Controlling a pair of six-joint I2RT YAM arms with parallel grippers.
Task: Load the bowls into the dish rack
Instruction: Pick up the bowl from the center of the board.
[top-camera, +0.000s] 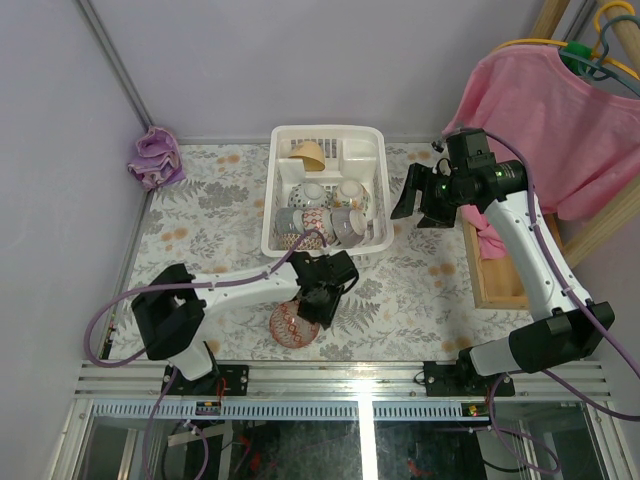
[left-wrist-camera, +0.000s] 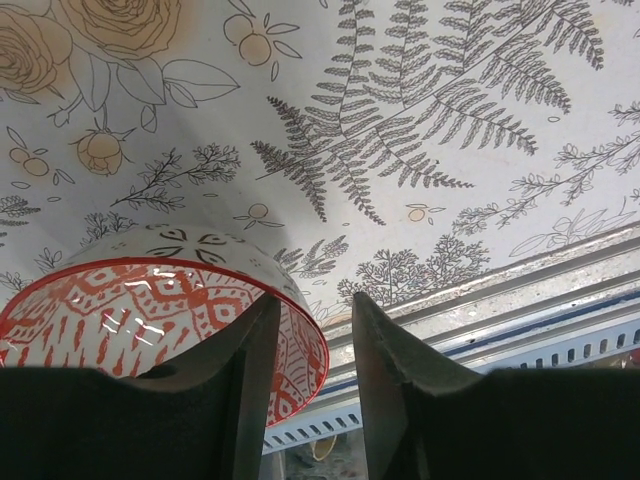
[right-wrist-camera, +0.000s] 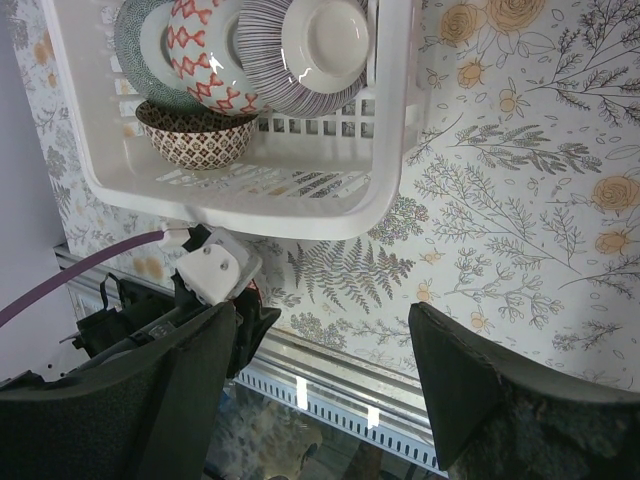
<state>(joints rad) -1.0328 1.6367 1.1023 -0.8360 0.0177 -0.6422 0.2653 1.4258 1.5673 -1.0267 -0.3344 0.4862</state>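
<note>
A red-and-white patterned bowl (top-camera: 293, 323) sits on the floral tablecloth near the table's front edge. My left gripper (top-camera: 318, 305) straddles its right rim. In the left wrist view the bowl (left-wrist-camera: 150, 310) has one finger inside it and one outside, and a small gap shows between the wall and the outer finger (left-wrist-camera: 385, 360). The white dish rack (top-camera: 272, 190) stands at the middle back and holds several bowls, with an orange-yellow one (top-camera: 308, 155) at the far end. My right gripper (top-camera: 415, 200) hovers open and empty to the right of the rack (right-wrist-camera: 300, 205).
A purple cloth (top-camera: 155, 158) lies at the back left corner. A pink garment (top-camera: 545, 110) hangs on the right above a wooden box (top-camera: 495, 265). The metal front rail (top-camera: 340, 375) runs just below the red bowl.
</note>
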